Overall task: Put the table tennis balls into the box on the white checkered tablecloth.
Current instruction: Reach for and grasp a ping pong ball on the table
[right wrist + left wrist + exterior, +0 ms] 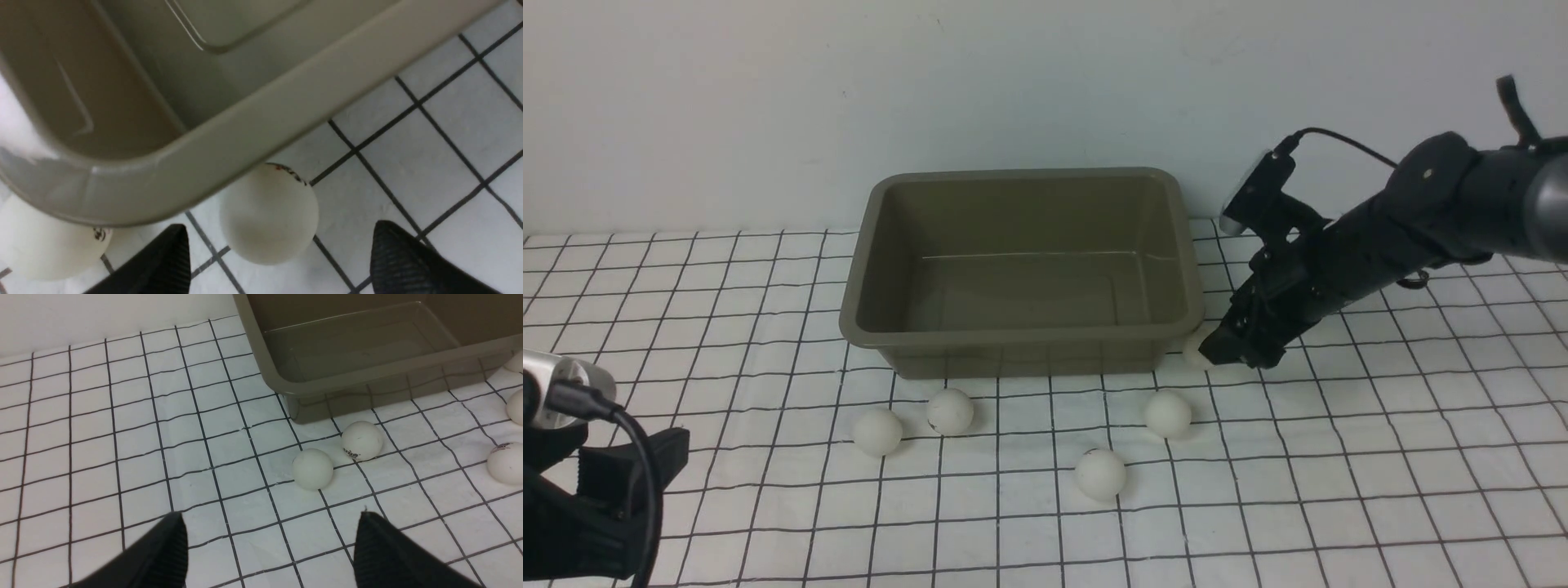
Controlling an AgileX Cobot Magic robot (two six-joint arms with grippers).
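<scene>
Grasp step: right tool (1223, 353) stands open above a ball (269, 214) on the tablecloth (1339, 457), tucked under the rim of the box (1021, 341); left tool (271, 535) open, apart. Next, lower if needed, close gently, lift clear

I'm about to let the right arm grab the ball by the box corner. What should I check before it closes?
1. Right gripper open: ok.
2. Corner ball lined up between its fingers: ok.
3. Ball clear of the box: not ok, it sits partly under the flared rim.
4. Box has room: ok, nothing inside.
5. Left gripper open and far from the right arm: ok.
6. Right fingertips low enough over the checkered tablecloth: cannot tell.
</scene>
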